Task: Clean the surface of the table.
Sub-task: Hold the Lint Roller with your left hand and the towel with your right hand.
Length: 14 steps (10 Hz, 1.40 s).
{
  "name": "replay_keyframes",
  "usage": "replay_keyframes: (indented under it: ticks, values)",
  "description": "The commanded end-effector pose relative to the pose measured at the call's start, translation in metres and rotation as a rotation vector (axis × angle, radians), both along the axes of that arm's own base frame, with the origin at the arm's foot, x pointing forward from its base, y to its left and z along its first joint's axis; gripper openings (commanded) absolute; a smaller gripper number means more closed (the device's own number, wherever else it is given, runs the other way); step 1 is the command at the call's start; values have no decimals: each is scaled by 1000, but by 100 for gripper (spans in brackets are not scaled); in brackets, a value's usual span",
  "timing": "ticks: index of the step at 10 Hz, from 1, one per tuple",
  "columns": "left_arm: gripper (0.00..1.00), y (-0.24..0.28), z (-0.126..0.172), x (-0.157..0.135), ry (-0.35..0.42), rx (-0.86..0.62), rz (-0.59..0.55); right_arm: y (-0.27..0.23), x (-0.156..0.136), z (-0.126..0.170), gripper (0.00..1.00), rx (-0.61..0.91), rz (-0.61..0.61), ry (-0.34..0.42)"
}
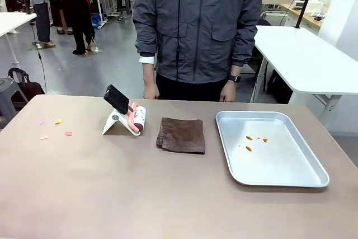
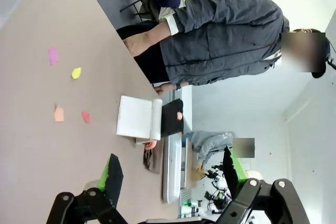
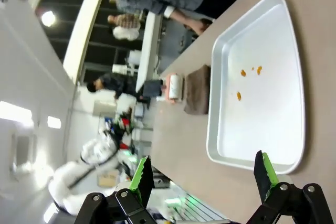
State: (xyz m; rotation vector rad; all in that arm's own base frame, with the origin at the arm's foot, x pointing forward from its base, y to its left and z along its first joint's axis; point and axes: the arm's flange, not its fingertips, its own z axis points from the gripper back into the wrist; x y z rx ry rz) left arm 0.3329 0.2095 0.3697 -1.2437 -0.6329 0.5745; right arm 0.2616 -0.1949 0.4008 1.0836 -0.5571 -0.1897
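Note:
The brownish-taupe table [image 1: 112, 194] carries small coloured paper scraps [image 1: 58, 121] at its left. A pink lint roller [image 1: 138, 118] with a black handle leans on a white stand, and a folded brown cloth [image 1: 181, 135] lies to its right. In the left wrist view my left gripper [image 2: 169, 155] hangs open and empty above the table [image 2: 47, 129], with the scraps [image 2: 76, 73] and the roller stand [image 2: 137, 117] ahead. In the right wrist view my right gripper [image 3: 202, 158] stands open and empty near the metal tray [image 3: 262, 114]. The cloth [image 3: 198, 90] and roller [image 3: 175, 86] lie beyond it.
A shiny metal tray [image 1: 279, 183] at the right holds a few orange crumbs [image 1: 249, 148]. A person in a grey jacket [image 1: 198, 20] stands at the far edge with both hands hanging at the table's rim. A white-topped table [image 1: 313, 60] stands behind on the right.

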Motion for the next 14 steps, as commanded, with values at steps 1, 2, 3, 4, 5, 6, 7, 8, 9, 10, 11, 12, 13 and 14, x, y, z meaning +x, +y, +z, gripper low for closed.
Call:
replay_keyframes:
  ticks: [1,2,3,4,5,6,7,8,9,10,11,12,13,14]
  values:
    - [100,9,0,-12,-8,19,-19,79,-60,-41,100,-66,22,-61]
    - [100,9,0,-12,-8,19,-19,78,-57,-43,100,-87,-16,-61]
    - [100,9,0,-12,-8,19,-19,-1,-3,-2,100,-38,32,-34]
    - [100,9,0,-12,-8,19,-19,-1,-3,-2,100,-38,32,-34]
    - [100,9,0,-12,-8,19,-19,-1,-3,-2,100,-38,32,-34]
    - [100,9,0,-12,-8,19,-19,-1,-3,-2,100,-38,32,-34]
    - [100,9,0,-10,8,15,-5,-2,-3,-3,100,-55,36,-43]
    - [100,-4,16,2,80,126,-30,20,4,10,100,-199,11,-13]
    - [100,-20,39,24,24,183,-109,59,24,31,100,-342,60,-43]
    - [100,-28,54,42,-13,205,-176,89,39,46,100,-451,149,-68]
    - [100,-43,68,62,-32,242,-271,121,57,62,100,-534,209,-83]
    - [100,-56,78,80,-16,284,-353,157,77,72,100,-604,296,-104]
    - [100,-72,82,95,-12,302,-457,195,96,77,100,-685,379,-101]
    - [100,-89,82,108,0,343,-537,235,112,79,100,-751,433,-123]
